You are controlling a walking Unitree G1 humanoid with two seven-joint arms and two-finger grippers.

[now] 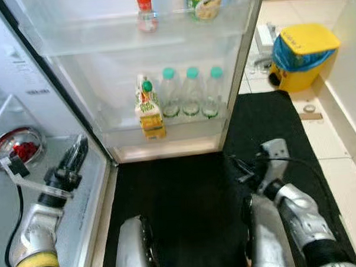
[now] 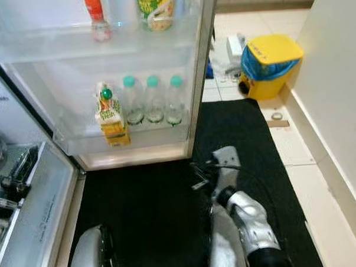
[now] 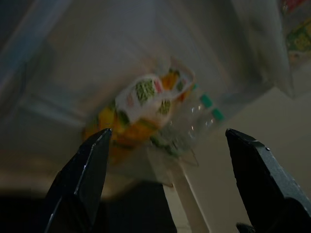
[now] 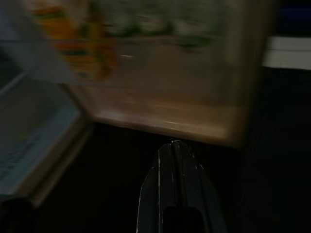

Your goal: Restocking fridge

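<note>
Your juice carton (image 1: pixel 148 109) stands on the open fridge's bottom shelf (image 1: pixel 166 129), three green-capped bottles (image 1: pixel 191 93) just beside it at 3 o'clock. Left gripper (image 3: pixel 165 182) hangs spread before the shelf; right gripper (image 4: pixel 176 165) (blurred) is pressed together over the black mat (image 1: pixel 187 198). A yellow bin (image 1: pixel 300 54) sits at 2 o'clock.

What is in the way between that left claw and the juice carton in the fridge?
Nothing visible. The open left gripper points straight at the juice carton on the low fridge shelf; the water bottles stand beside it, not in front.
</note>
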